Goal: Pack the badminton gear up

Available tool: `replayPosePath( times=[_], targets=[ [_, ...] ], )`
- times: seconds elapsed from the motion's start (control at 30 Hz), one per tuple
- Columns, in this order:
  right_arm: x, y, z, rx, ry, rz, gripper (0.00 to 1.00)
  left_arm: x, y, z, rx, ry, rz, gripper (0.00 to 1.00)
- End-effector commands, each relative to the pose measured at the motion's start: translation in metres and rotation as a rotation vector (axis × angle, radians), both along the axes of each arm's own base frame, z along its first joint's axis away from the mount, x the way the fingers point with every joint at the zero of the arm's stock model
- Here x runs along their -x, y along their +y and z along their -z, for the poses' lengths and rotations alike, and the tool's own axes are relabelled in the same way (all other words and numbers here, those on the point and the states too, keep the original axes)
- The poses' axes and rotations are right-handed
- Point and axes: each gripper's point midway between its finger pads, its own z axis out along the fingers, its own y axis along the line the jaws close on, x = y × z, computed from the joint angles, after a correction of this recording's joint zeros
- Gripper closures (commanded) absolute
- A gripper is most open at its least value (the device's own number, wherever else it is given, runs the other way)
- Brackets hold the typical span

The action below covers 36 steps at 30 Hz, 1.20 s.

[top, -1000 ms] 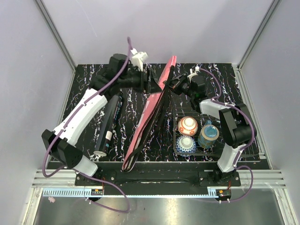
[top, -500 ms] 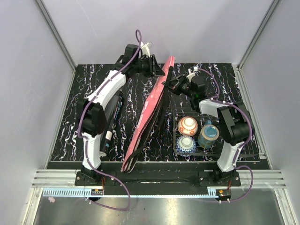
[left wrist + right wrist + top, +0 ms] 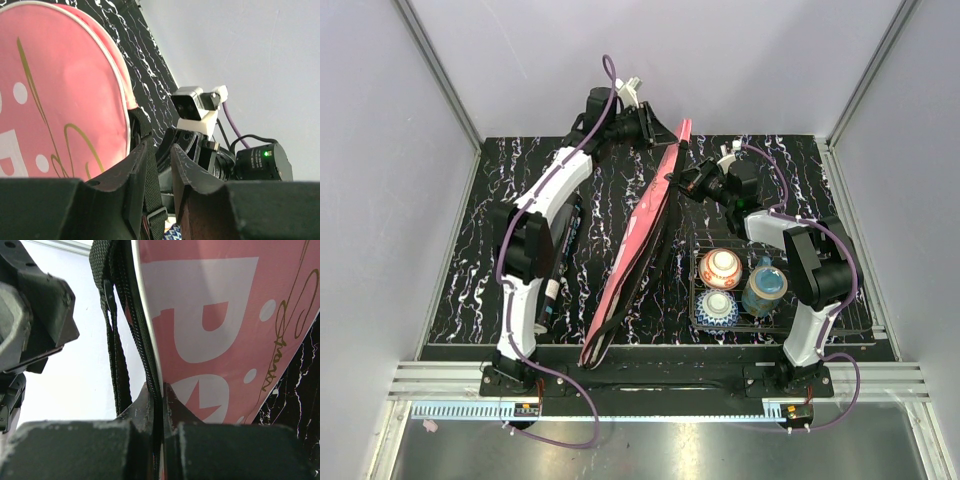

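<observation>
I hold the long pink cover [image 3: 645, 225] up on its thin edge, with the far end lifted off the table [image 3: 500, 200]. I think this keeps it standing so it can be opened and filled. My right gripper [image 3: 155, 390] is squeezed tight on the cover's black edge near the far tip. My left gripper [image 3: 159, 150] is at that tip too, on the other side. Its jaws are only a little apart, and the black strap [image 3: 142, 125] is beyond their tips. They do not pinch it. The black tube [image 3: 555, 260] lies flat, left of the cover.
</observation>
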Motion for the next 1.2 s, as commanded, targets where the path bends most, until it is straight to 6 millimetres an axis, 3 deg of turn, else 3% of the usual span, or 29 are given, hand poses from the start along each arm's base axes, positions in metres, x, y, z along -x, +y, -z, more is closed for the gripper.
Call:
replayPosePath(
  times=[0.0,0.43,0.83,1.17],
  targets=[
    [0.002,0.006,-0.059,-0.058,-0.158,-0.048,1.0,-0.015,-0.001,-0.03,0.078,-0.065,-0.013,0.71],
    [0.001,0.006,-0.059,-0.063,-0.156,-0.046,1.0,-0.024,-0.01,-0.01,0.103,-0.014,0.005,0.67],
    [0.001,0.006,-0.06,-0.064,-0.155,-0.048,1.0,-0.024,-0.015,-0.014,0.147,-0.011,0.031,0.76],
    [0.001,0.006,-0.06,-0.064,-0.155,-0.049,1.0,-0.02,-0.018,-0.009,0.137,0.004,0.044,0.75]
  ],
)
